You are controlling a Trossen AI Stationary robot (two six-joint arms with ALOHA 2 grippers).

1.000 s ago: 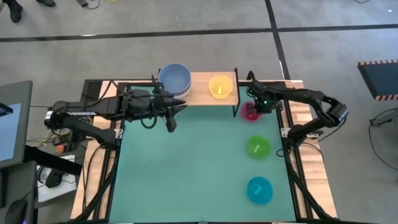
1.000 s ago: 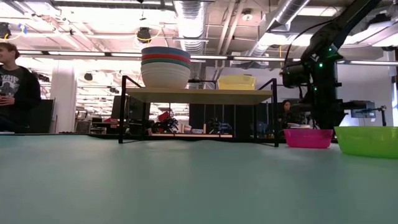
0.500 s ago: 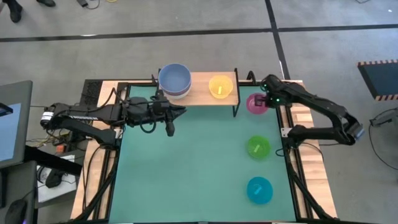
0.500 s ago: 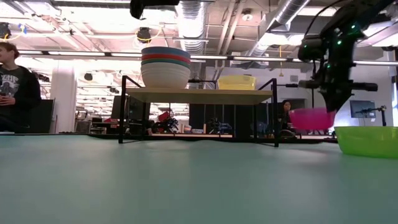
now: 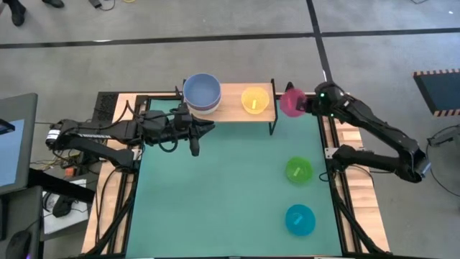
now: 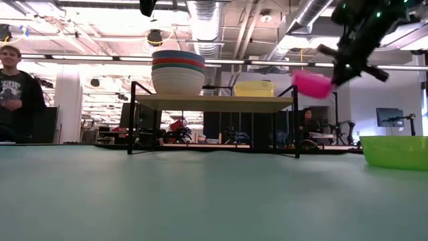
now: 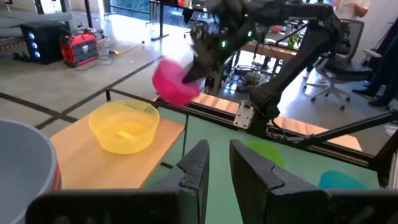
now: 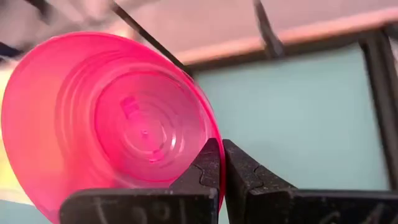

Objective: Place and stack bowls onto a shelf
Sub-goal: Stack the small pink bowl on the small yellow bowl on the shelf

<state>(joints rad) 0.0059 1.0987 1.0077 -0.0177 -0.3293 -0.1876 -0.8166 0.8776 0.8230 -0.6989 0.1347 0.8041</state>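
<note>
Pink bowl (image 5: 291, 101) has come up off the table, rim pinched in the right gripper (image 8: 221, 163), tilted in air just beside the shelf (image 5: 233, 109). Yellow bowl (image 5: 254, 100) sits leftward of it. Left gripper (image 7: 216, 167) waits near the stack (image 5: 202, 93), fingers slightly apart, empty.

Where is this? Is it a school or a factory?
Probably a robotics lab or workshop: bare ceiling pipes, office chairs on a concrete floor, and a green work table with robot arms.

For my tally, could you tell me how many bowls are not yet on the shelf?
3: the pink bowl, in the air and clamped in the right gripper beside the shelf; the green bowl and cyan bowl on the green table.
</note>
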